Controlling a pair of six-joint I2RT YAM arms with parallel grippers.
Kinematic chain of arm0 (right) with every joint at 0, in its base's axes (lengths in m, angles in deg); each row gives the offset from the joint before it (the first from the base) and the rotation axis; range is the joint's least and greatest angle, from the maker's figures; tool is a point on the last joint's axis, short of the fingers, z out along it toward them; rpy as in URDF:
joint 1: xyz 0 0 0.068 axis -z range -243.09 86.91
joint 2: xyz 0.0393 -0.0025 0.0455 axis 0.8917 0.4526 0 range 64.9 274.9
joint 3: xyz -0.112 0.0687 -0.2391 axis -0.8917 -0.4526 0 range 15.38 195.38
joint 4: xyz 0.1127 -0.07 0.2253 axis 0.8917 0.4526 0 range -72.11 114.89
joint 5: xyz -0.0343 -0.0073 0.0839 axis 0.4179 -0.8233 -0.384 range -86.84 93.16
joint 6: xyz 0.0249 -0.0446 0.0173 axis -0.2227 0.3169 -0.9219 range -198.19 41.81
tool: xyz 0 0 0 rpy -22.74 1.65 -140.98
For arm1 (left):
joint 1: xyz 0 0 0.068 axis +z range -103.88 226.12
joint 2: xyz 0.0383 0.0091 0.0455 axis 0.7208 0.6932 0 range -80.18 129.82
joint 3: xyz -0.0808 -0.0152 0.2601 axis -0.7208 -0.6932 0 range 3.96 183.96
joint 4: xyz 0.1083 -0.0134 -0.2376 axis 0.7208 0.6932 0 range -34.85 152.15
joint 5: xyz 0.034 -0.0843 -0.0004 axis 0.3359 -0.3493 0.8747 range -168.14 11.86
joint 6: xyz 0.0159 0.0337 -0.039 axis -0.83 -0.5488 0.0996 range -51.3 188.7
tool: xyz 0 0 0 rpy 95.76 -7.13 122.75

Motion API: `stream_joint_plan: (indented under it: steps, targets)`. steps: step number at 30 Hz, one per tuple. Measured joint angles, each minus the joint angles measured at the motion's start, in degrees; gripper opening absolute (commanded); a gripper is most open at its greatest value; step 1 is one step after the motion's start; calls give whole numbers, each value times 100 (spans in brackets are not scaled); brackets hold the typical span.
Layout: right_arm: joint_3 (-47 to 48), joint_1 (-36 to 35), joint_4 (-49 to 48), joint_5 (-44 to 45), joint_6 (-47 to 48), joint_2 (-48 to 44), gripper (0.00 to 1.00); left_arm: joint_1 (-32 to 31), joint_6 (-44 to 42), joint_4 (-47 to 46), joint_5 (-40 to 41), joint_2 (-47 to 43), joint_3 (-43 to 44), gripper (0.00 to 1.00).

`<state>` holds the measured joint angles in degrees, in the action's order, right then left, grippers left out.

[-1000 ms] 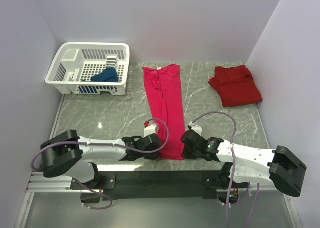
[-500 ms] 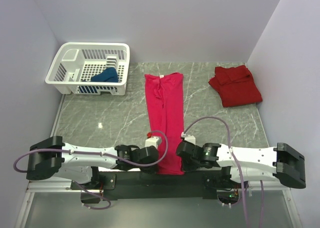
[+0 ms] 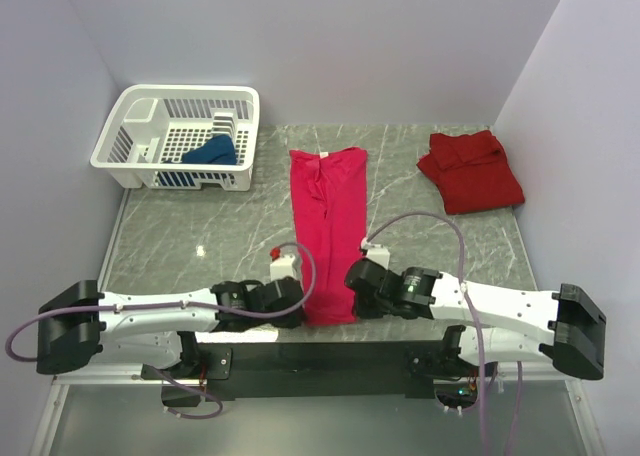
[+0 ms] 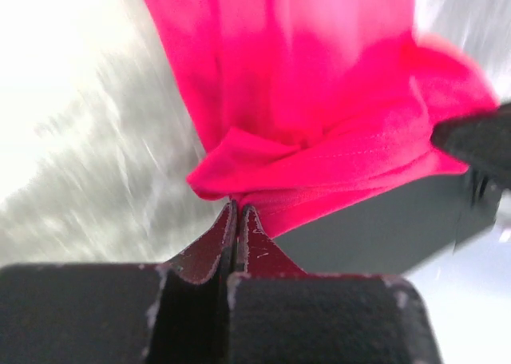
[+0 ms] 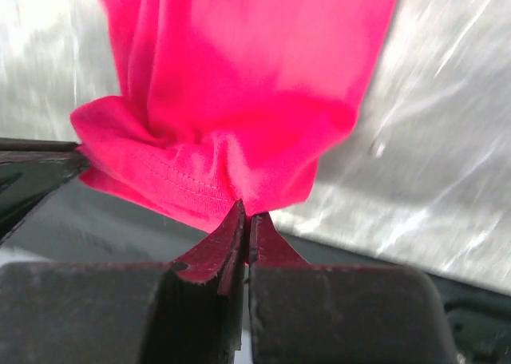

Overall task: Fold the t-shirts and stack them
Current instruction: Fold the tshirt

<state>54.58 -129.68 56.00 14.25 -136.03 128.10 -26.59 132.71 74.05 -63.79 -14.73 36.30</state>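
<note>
Three t-shirts, one basket and two arms are in view.

1. The magenta t-shirt lies folded into a long narrow strip down the middle of the table, running from 12 o'clock to 6 o'clock.
2. The dark red t-shirt lies folded at 2 o'clock, well apart from the strip.
3. The dark blue t-shirt sits bunched inside the white lattice basket at 10 o'clock, in its larger compartment.

Both arms reach inward to the strip's near end at 6 o'clock. The left gripper is at its left corner and the right gripper at its right corner.

Two purple cables loop above the work. The left cable arcs across the strip's left edge, and the right cable rises over bare table at 4 o'clock.

The top view gives the layout, but the wrists cover the fingertips. The wrist views settle the grip. Each claw is pressed narrow, jaws together, pinching a gathered fold of the magenta hem. The cloth is bunched and raised off the surface there. The left wrist view also shows the other gripper's dark tip at 3 o'clock, touching the same hem.
</note>
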Motion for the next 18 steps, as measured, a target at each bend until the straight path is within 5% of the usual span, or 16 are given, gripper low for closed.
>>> stream_joint_plan:
  steps: [9,18]
  targets:
    - [411,1381,-791,87,1049,643,0,1652,-1051,-763,55,256,409,0]
    - [1467,2245,-1237,13,2024,2015,0,2756,-2260,-1073,-79,1613,1493,0]
